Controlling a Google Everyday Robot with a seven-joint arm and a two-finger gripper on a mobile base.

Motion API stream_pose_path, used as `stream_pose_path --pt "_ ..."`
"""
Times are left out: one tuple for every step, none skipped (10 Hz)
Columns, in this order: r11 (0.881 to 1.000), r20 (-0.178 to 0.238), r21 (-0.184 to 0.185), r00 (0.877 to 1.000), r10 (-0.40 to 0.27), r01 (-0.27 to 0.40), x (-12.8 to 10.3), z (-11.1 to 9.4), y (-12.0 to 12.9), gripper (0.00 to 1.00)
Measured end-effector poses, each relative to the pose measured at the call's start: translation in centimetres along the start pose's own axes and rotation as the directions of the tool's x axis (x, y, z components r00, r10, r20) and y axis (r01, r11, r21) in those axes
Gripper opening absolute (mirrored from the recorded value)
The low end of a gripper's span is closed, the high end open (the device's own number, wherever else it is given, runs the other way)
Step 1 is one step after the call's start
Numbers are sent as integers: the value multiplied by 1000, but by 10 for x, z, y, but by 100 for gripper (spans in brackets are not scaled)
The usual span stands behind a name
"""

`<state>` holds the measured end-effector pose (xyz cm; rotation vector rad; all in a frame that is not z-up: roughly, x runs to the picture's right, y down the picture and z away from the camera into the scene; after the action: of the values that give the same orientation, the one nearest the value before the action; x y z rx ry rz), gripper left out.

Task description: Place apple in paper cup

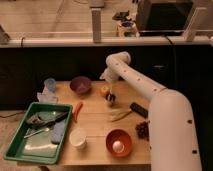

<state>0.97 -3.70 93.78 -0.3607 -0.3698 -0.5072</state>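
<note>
The apple (103,91), small, round and orange-yellow, lies on the counter (96,120), just right of a purple bowl (80,85). The gripper (105,82) hangs just beside it, fingers apart. A carrot (77,111) lies between the apple and the white paper cup (78,137), which stands beside a green tray (35,146).

Dim warm light, blurry throughout; gripper (105,82) hovers beside apple (104,91).

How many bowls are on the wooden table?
2. The round purple bowl sits at the back, left of the small orange-yellow apple; the round orange bowl sits near the front edge, holding a white ball. The gripper is right beside the apple. None looks hidden.
</note>
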Motion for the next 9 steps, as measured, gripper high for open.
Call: stream_pose_path --pt "1000 0 2 1000 2 -2 1 0 -1 80" --pt "1000 4 6 1000 -3 3 5 -2 -2 80" --pt "999 20 15 999 -29 29 9 -2 -2 80" --pt "997 35 22 997 -70 69 8 -1 -4 80" --pt "992 48 27 991 -126 125 5 2 -6 80" --pt "983 61 29 981 -185 183 1 5 -8 80" --pt "970 69 21 968 -242 241 -1 9 -7 80" --pt "954 74 11 951 -300 300 -3 12 -6 80" --pt "931 77 -1 928 -364 365 -7 16 -5 80"
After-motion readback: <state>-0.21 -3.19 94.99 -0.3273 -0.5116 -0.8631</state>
